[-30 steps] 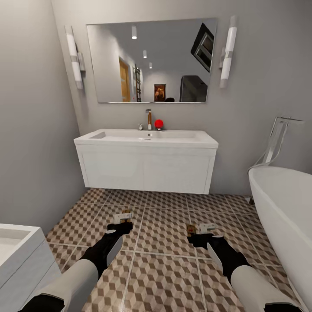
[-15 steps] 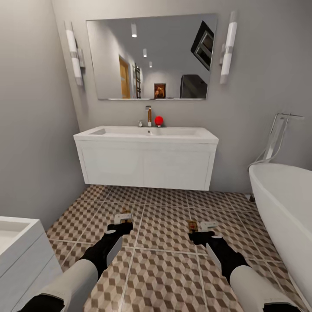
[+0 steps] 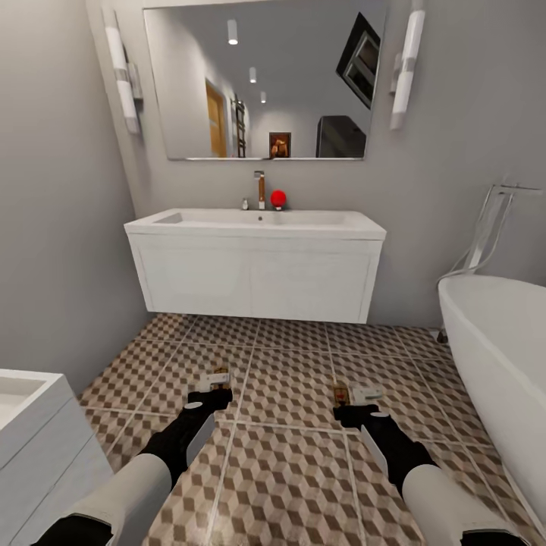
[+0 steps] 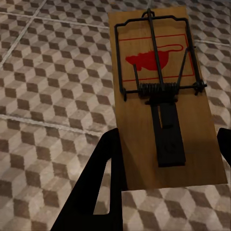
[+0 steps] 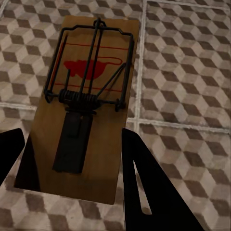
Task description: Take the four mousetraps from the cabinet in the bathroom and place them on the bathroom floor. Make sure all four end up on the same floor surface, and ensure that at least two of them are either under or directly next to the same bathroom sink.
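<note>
Two gripped mousetraps [image 4: 163, 91] [image 5: 86, 106] (wooden, flat)

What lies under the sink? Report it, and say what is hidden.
Under the sink the head view shows patterned floor tiles, with no mousetrap there. The strip of floor nearest the wall is hidden by the sink's front.

Even, soft rendered light throughout, sharp focus, faint shadows, walls bowing at the head view's edges.

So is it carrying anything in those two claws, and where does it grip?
Yes, each holds a mousetrap by its long side edges at the near end: left gripper one mousetrap, right gripper another mousetrap.
</note>
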### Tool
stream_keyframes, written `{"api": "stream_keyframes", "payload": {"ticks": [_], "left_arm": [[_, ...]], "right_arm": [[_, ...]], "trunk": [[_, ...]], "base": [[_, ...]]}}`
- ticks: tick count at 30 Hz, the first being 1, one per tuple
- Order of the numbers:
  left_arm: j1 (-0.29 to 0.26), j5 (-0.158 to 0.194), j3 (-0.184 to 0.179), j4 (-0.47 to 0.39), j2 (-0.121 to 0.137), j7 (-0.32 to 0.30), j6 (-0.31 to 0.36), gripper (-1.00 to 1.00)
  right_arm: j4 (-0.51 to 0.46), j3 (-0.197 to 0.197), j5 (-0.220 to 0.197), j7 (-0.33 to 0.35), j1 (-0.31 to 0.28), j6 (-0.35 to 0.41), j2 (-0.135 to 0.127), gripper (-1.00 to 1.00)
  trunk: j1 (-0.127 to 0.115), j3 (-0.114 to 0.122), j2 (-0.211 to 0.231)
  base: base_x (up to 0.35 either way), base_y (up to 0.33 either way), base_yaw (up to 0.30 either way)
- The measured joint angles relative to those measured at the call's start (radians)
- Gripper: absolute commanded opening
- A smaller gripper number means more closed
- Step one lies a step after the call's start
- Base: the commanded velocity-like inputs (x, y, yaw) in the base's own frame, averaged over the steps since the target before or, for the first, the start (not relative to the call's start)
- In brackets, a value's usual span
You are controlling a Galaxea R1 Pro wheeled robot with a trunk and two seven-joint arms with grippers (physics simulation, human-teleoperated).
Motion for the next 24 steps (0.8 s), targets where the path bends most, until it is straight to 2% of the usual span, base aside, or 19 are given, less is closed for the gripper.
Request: {"api": "stream_keyframes", "payload": {"ticks": [5, 12, 16, 24], "left_arm": [[0.0, -0.001, 0.001, -0.002, 0.0, 0.004, 0.0, -1.0], [0.0, 0.001, 0.007, -0.006, 0.0, 0.004, 0.0, -1.0], [0.0, 0.001, 0.009, -0.026, 0.0, 0.003, 0.001, -1.0], [0.0, 0.003, 0.003, -0.109, -0.001, 0.0, 0.012, -1.0]], "right_arm": [[-0.014, 0.001, 0.002, -0.003, 0.0, 0.006, -0.004, -1.0], [-0.125, 0.0, 0.003, -0.008, 0.0, 0.005, 0.001, -1.0], [-0.194, 0.0, 0.004, -0.041, 0.0, 0.004, 0.005, -1.0], [-0.219, -0.001, 0.003, -0.122, 0.0, -0.002, 0.005, -1.0]], "trunk": [[0.002, -0.019, -0.001], [0.005, -0.046, -0.003], [0.007, -0.062, -0.004], [0.011, -0.093, -0.006]], "base": [[0.0, 0.0, 0.0], [0.0, 0.0, 0.0], [0.0, 0.0, 0.0], [0.0, 0.0, 0.0]]}}
